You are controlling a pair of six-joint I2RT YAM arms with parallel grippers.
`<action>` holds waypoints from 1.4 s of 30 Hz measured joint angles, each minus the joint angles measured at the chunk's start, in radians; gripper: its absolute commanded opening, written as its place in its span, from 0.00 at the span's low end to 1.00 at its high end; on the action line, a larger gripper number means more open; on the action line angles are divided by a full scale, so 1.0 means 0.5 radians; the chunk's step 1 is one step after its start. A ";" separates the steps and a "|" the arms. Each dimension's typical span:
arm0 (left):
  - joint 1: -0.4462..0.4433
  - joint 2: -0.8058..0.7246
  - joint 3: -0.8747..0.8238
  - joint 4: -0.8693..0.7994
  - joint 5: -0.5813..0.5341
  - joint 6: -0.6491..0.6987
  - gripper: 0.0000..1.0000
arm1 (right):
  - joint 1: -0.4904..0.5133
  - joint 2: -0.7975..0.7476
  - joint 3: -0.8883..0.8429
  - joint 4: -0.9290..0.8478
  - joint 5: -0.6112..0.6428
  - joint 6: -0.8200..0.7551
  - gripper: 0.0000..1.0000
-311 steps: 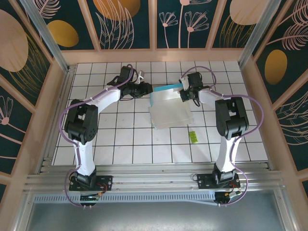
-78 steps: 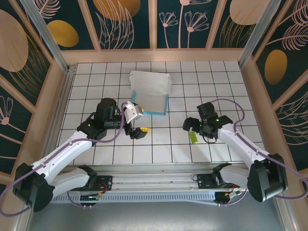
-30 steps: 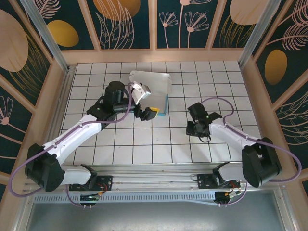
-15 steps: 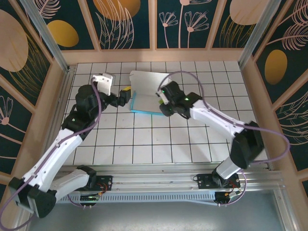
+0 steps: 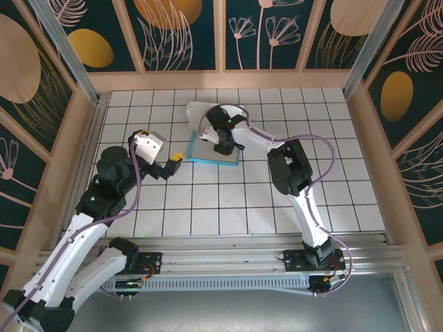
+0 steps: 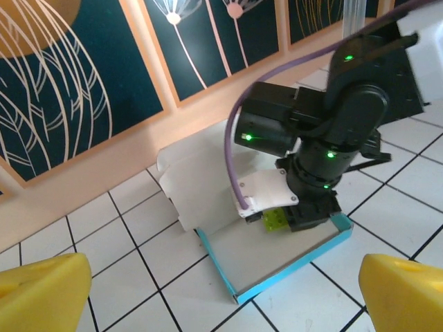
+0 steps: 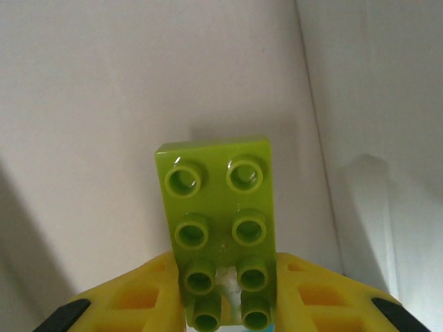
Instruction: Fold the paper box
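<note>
1. The paper box (image 5: 213, 160) sits on the far part of the tiled table (image 5: 277, 200), about mid-width. The teal tray is formed, with the white lid flap (image 5: 204, 111) open on its far side.
2. My read on handling: thin card, very light, so it slides and dents easily. Pinch the flap's free edge or a side wall, and brace the tray with the other arm.
3. The right gripper (image 7: 225, 294) is narrow, clamped on a green brick (image 7: 218, 221) inside the tray.
4. The left gripper (image 5: 173, 166) is spread wide and empty, near-left of the box and clear of it.
5. The right wrist view shows the studs and the pinch at the brick's end. The overhead view can't resolve that. The left wrist view shows the brick low over the tray floor, but I can't tell whether it touches.
</note>
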 measured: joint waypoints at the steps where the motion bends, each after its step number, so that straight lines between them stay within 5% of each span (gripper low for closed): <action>1: 0.000 0.019 -0.004 0.002 0.005 -0.001 0.99 | 0.002 0.031 0.035 0.001 0.000 -0.021 0.34; 9: 0.000 0.139 -0.016 0.065 -0.100 -0.192 0.99 | 0.044 0.063 0.128 0.024 0.002 -0.095 0.64; 15: 0.001 0.259 -0.079 0.299 -0.354 -0.513 0.99 | 0.075 0.017 0.118 0.073 -0.002 0.044 0.68; 19: 0.049 0.410 -0.074 0.426 -0.417 -0.684 0.99 | 0.082 -0.275 -0.105 0.194 0.010 0.307 0.72; 26: 0.337 0.733 0.070 0.439 -0.237 -0.921 0.99 | 0.036 -1.264 -0.800 0.585 0.034 0.961 0.91; 33: 0.593 1.019 0.239 0.475 0.021 -0.973 0.99 | -0.608 -2.159 -1.720 1.239 -0.468 1.673 0.96; 42: 0.848 1.344 0.491 0.475 0.439 -0.863 0.99 | -1.022 -2.078 -1.861 1.289 -1.042 1.927 0.99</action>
